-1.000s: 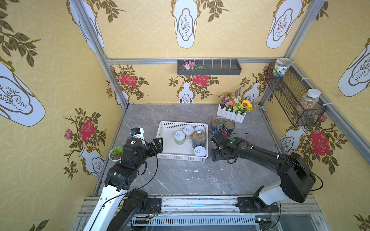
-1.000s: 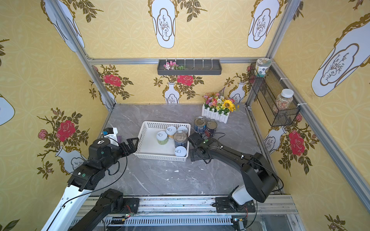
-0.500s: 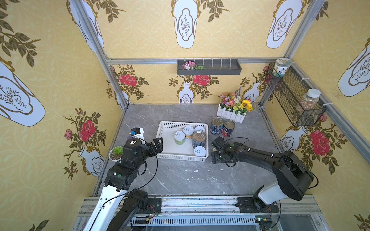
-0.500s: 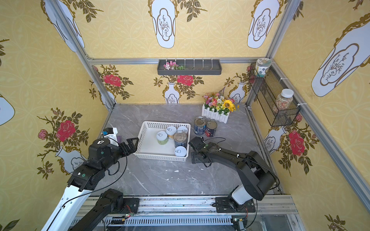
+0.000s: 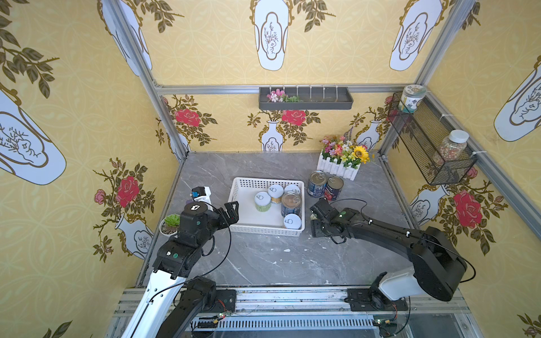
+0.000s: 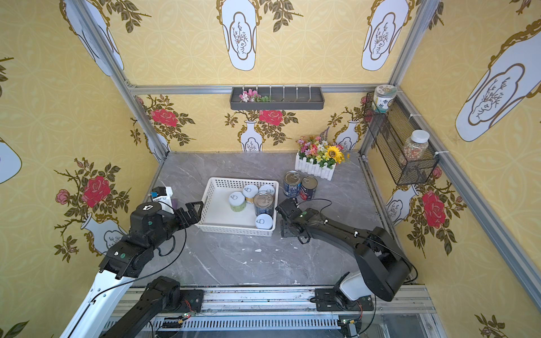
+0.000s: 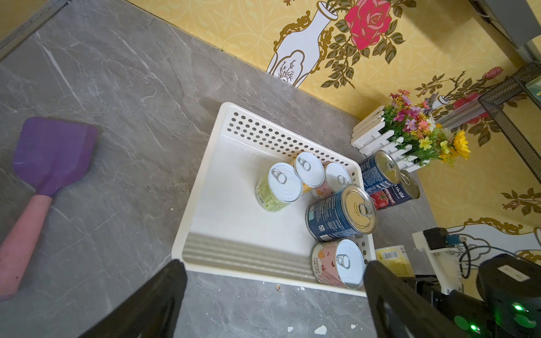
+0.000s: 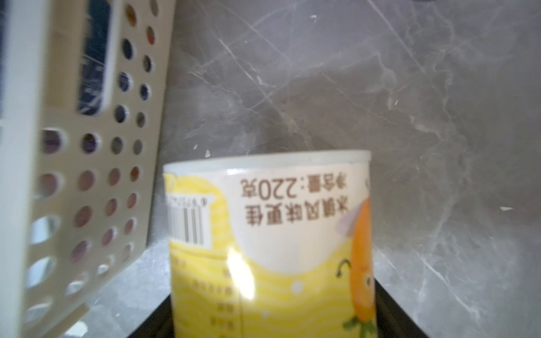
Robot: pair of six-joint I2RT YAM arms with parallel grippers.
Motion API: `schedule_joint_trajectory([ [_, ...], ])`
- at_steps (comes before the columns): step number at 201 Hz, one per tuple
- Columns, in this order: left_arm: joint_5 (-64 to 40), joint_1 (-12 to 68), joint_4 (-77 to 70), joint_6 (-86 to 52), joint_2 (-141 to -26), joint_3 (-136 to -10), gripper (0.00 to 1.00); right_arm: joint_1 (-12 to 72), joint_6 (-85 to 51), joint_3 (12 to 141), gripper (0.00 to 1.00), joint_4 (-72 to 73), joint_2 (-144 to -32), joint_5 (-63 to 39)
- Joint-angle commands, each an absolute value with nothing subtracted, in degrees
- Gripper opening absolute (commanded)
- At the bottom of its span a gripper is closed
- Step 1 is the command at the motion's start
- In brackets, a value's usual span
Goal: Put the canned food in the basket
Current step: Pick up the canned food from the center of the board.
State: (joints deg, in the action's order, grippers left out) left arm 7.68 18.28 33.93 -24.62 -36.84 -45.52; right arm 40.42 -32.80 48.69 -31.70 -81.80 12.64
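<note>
The white holed basket [image 5: 265, 231] [image 6: 234, 229] [image 7: 191, 204] holds several cans: a green one [image 5: 262, 201], a dark blue metal one [image 5: 291, 204] and a pink one [image 5: 292, 221] among them. Two metal cans [image 5: 316, 183] [image 5: 334, 187] stand on the table behind the basket's right end. My right gripper [image 5: 317, 215] [image 6: 285, 209] [image 8: 272, 298] is low beside the basket's right wall [image 8: 87, 175], its jaws pressed against both sides of a yellow can [image 8: 269, 234] [image 7: 392, 259]. My left gripper [image 5: 231, 213] [image 6: 194, 212] [image 7: 275, 269] hangs open and empty at the basket's front left corner.
A white fence planter with flowers [image 5: 342, 161] stands at the back right. A small succulent pot [image 5: 170, 224] sits by the left wall, and a purple spatula with a pink handle [image 7: 49, 158] lies left of the basket. A wire shelf basket [image 5: 424, 146] with jars hangs on the right wall.
My right gripper has come forward and down along the basket's right side, and its jaws have closed in on the yellow can. The left arm has stayed still.
</note>
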Motion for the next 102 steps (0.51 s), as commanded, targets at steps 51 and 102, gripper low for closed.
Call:
schedule_joint_trajectory([
  [51,5.14,18.19,33.05,-21.69,-38.08,-46.73,1.0,49.75,-32.65,67.43,0.62,-45.76,-78.5,16.74],
  [102,7.55,17.49,39.62,-31.25,-43.44,-55.83,1.0,53.43,-24.63,92.04,0.56,-52.87,-97.27,-2.88],
])
